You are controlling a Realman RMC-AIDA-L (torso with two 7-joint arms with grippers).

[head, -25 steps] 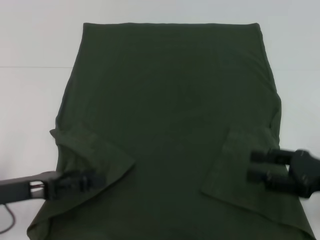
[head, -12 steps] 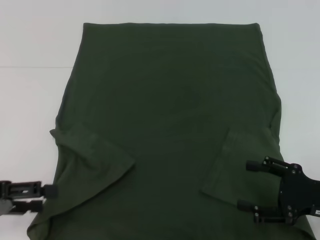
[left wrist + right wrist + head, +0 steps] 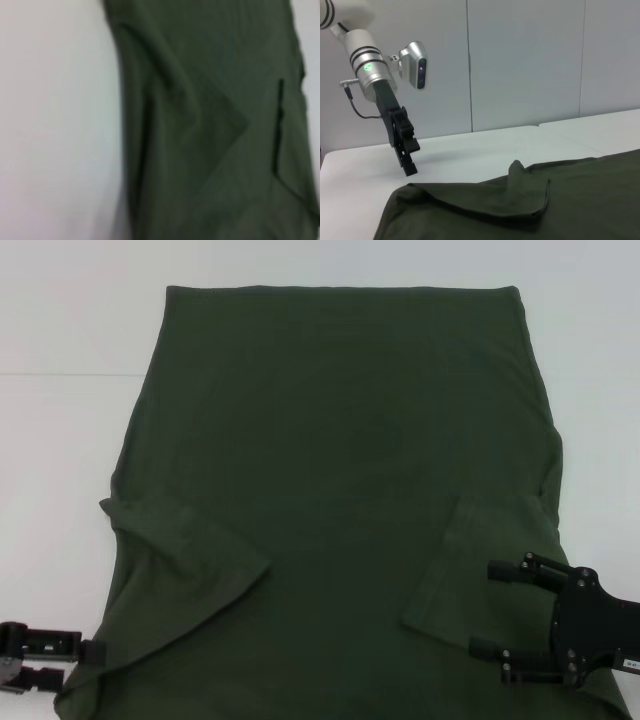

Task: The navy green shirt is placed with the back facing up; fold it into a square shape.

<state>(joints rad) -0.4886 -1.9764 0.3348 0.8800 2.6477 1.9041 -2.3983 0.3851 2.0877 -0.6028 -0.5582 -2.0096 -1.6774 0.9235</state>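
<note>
The navy green shirt (image 3: pixel 340 440) lies flat on the white table (image 3: pixel 60 440), with both sleeves folded inward onto the body. The left sleeve flap (image 3: pixel 190 560) and the right sleeve flap (image 3: pixel 465 570) lie free. My left gripper (image 3: pixel 85 660) is open and empty just off the shirt's near left edge. It also shows in the right wrist view (image 3: pixel 410 167), hanging above the table beside the shirt (image 3: pixel 520 205). My right gripper (image 3: pixel 492 610) is open and empty over the near part of the right sleeve flap. The left wrist view shows the shirt (image 3: pixel 210 125) and its folded flap.
Bare white table surrounds the shirt on the left, right and far sides. A table seam (image 3: pixel 70 374) runs along the far left. Pale wall panels (image 3: pixel 520 60) stand behind the table.
My left gripper let go of the left sleeve and pulled back leftward off the shirt. My right gripper opened and came down a little. The sleeves stay folded in.
</note>
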